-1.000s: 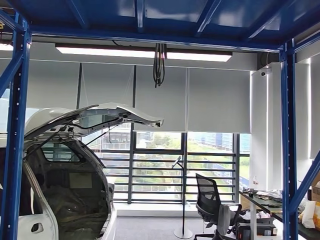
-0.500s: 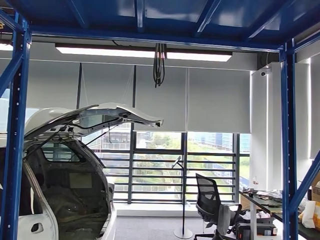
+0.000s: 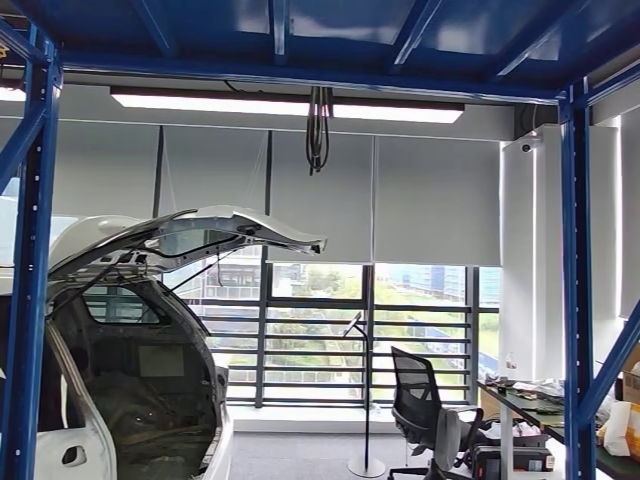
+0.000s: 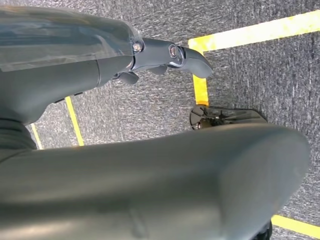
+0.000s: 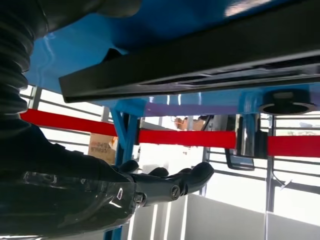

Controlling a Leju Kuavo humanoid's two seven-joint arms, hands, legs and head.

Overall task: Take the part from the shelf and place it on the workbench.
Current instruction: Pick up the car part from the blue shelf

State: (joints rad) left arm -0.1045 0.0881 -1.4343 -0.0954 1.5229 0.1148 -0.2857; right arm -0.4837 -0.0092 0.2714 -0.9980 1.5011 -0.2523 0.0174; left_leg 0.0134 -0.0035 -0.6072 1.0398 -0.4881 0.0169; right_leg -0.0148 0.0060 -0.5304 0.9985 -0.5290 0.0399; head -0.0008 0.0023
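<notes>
Both hands hold nothing, fingers straight: the right hand beneath the blue shelf, the left hand above grey floor.

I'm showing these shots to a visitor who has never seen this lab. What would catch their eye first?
Probably the white car body at the left of the head view, its tailgate raised and its bare boot open. Around it stands the blue steel frame, with a lit ceiling lamp overhead and an office chair by the windows. The left wrist view shows yellow floor lines on grey carpet.
</notes>
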